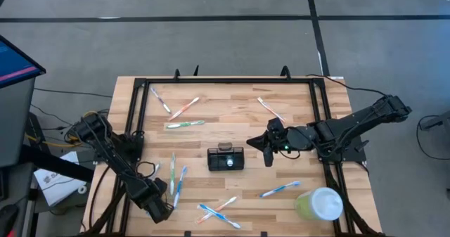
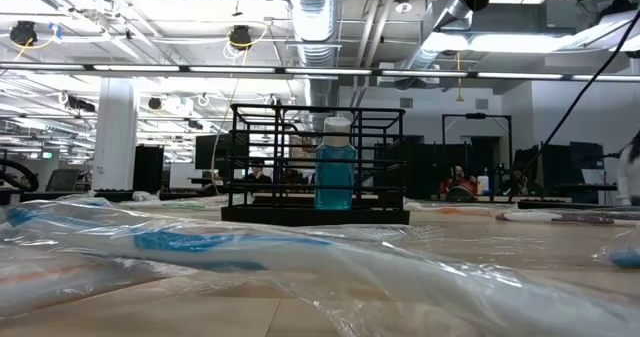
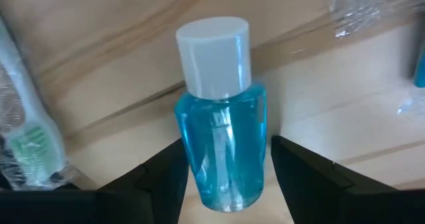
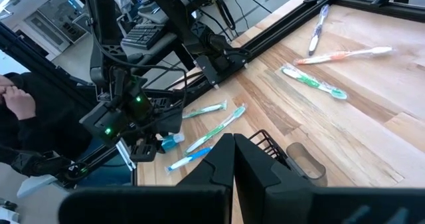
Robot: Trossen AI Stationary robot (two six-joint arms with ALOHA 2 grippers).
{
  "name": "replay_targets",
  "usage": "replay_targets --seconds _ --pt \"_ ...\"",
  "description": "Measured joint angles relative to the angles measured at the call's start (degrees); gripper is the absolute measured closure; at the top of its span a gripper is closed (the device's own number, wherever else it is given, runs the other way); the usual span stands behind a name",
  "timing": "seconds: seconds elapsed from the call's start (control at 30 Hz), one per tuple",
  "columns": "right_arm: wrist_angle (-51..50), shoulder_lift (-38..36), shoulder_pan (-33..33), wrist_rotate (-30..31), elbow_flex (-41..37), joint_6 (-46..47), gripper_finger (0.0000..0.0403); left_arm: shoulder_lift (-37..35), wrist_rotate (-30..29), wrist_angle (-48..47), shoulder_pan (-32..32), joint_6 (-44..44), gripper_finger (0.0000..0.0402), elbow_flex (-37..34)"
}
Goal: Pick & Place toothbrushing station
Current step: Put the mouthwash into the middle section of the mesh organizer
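The toothbrushing station (image 1: pixel 226 158), a small black wire box, stands at the table's middle. In the low view (image 2: pixel 315 162) a blue bottle with a white cap (image 2: pixel 335 172) shows in line with it. My right gripper (image 1: pixel 261 147) hovers just right of the station with its fingers together (image 4: pixel 234 147). The station's corner (image 4: pixel 292 159) lies just beyond them. My left gripper (image 1: pixel 160 212) is at the table's near left corner, part open around another blue bottle with a white cap (image 3: pixel 216 117), which also shows in the right wrist view (image 4: pixel 171 141). My left gripper has the blue bottle's body (image 3: pixel 222 184) between its two fingers, one finger (image 3: pixel 163 181) on each side. The bottle shows with its white cap (image 3: pixel 214 54) toward the top of the left wrist view. Whether it rests on the table I cannot tell.
Several wrapped toothbrushes lie scattered, some at the far left (image 1: pixel 184 109), some near the front (image 1: pixel 219 210), one at the right (image 1: pixel 280 189). A pale green cup with a white lid (image 1: pixel 320 204) stands at the near right. A black frame (image 1: pixel 225 81) edges the table. A person (image 4: pixel 20 111) sits beyond the table's left side.
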Motion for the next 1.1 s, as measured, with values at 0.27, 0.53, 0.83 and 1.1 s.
replay_targets --seconds 0.27,0.53,0.83,1.1 --pt "0.00 0.00 -0.30 0.00 -0.02 -0.11 0.0403 0.84 -0.03 0.77 0.06 1.05 0.0233 0.10" --pt "0.00 0.00 -0.36 -1.30 0.00 -0.12 0.0403 0.72 -0.76 0.86 -0.02 4.05 0.0245 0.06" --pt "0.00 0.00 -0.35 -1.51 0.00 -0.07 0.0403 -3.52 -10.83 1.27 -0.50 2.72 0.0252 -0.20" --pt "0.00 0.00 -0.32 -1.51 -0.02 0.02 0.0403 -6.60 -18.63 0.93 -0.52 2.30 0.0253 -0.18"
